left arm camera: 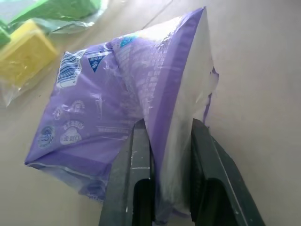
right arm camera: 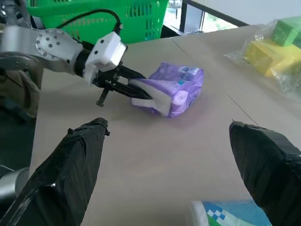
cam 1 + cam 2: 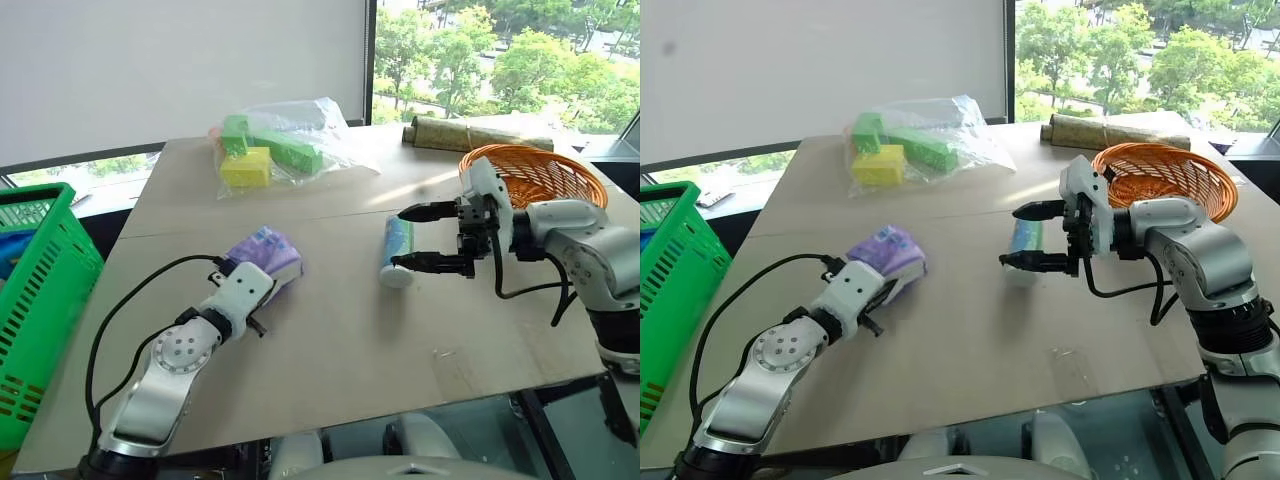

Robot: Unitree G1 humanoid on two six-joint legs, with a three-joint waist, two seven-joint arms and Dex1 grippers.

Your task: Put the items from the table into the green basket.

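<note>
We see our left claw (image 1: 171, 155) pinching the white edge of the purple packet (image 1: 117, 117), one finger (image 1: 134, 174) on each side. The packet lies on the table (image 1: 254, 70), near a bagged yellow block (image 1: 23, 56).

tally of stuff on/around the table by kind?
Baskets: 2 — green basket, orange wicker basket
Task items: 2 — purple packet, green-and-white cylinder
Bag of blocks: 1
Rolled mat: 1
Total: 6
</note>
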